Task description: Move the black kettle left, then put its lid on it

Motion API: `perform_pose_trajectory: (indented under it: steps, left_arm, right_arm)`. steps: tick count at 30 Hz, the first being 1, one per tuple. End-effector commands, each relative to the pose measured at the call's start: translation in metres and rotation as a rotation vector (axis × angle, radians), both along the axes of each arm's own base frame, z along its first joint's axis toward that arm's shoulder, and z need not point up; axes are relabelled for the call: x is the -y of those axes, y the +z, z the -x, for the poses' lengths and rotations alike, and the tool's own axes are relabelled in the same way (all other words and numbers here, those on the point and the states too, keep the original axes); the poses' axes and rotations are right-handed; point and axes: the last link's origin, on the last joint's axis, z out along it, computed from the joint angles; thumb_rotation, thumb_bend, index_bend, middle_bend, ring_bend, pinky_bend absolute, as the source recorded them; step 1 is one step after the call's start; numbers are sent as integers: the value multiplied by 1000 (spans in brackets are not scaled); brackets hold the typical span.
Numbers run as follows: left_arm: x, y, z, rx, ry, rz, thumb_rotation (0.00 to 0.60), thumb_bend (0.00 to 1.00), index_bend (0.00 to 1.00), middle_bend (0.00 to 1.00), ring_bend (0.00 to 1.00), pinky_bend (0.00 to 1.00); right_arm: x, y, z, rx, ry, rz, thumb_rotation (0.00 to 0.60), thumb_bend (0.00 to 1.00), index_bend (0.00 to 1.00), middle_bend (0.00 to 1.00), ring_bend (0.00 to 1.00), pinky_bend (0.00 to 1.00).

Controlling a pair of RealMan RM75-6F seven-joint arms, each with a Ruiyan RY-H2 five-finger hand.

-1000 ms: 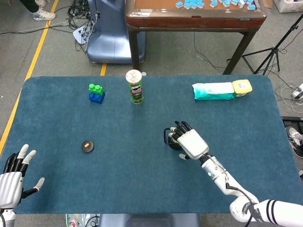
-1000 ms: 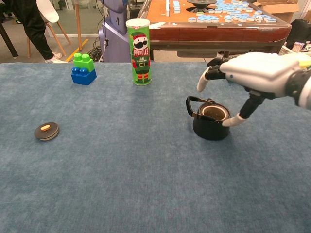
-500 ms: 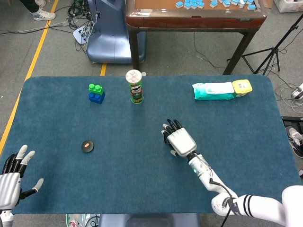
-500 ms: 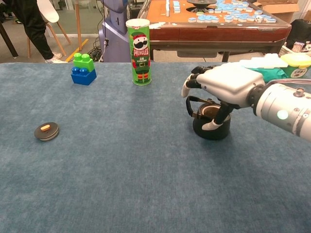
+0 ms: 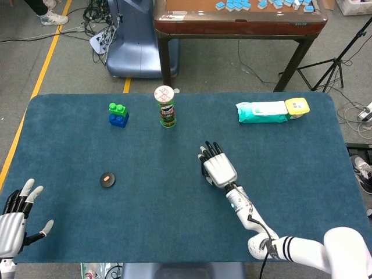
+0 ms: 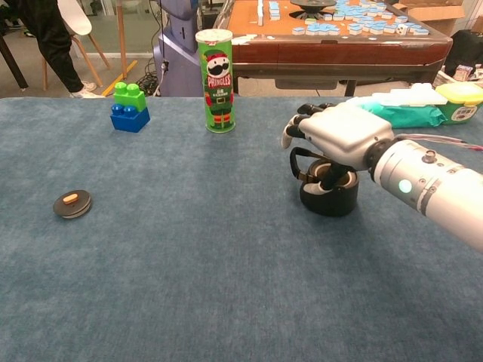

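Note:
The black kettle (image 6: 332, 199) stands lidless on the blue table, right of centre, its handle pointing left. My right hand (image 6: 339, 136) hovers palm-down just over it, fingers (image 6: 296, 127) arched past the handle and apart. The thumb tip (image 6: 323, 185) touches the kettle's rim at the opening. In the head view the right hand (image 5: 218, 168) covers the kettle almost wholly. The round black lid (image 6: 72, 204), with its orange knob, lies flat far to the left, also visible as the lid (image 5: 107, 179). My left hand (image 5: 14, 214) hovers over the table's near-left corner, fingers spread, holding nothing.
A green Pringles can (image 6: 215, 72) and a green-and-blue block stack (image 6: 130, 108) stand at the back left. A teal wipes pack (image 5: 263, 111) and a yellow-lidded tub (image 5: 297, 107) lie at the back right. Bare blue cloth (image 6: 189, 204) stretches between kettle and lid.
My right hand has moved left and lower over the kettle. Its thumb went from the kettle's outer right side to the rim. The left hand stayed in place.

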Motion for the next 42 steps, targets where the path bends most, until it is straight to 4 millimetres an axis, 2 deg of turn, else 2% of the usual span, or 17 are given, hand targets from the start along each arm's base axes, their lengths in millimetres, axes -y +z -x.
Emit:
perform_pose_trajectory:
  steps: [1, 8, 15, 28, 32, 37, 42]
  left_arm:
    - [0, -1, -1, 2, -2, 5, 600, 246, 114, 1, 0, 0]
    - [-2, -3, -5, 4, -19, 13, 600, 246, 114, 1, 0, 0]
    - [-3, -4, -10, 0, -28, 15, 600, 246, 114, 1, 0, 0]
    - [-3, -5, -13, -8, -34, 21, 600, 246, 114, 1, 0, 0]
    - [-4, -6, -14, -8, -36, 28, 600, 246, 114, 1, 0, 0]
    - [-4, -7, -15, -6, -43, 30, 600, 246, 113, 1, 0, 0]
    - [-3, -5, -13, -11, -34, 30, 600, 246, 113, 1, 0, 0]
  right_arm:
    - [0, 4, 4, 2, -13, -2, 600, 237, 261, 178, 18, 104]
    - [-7, 16, 17, 2, -44, -36, 600, 236, 261, 176, 19, 104]
    - [-31, 32, 31, 17, -65, -142, 600, 237, 261, 176, 18, 104]
    - [-70, 61, 36, 39, -58, -272, 600, 238, 261, 176, 18, 104]
    - [-66, 67, 36, 46, -34, -210, 600, 237, 261, 176, 18, 104]
    - [-53, 62, 34, 47, -63, -176, 600, 237, 258, 175, 16, 104]
    - [-40, 54, 31, 8, -105, -215, 600, 237, 196, 139, 0, 79]
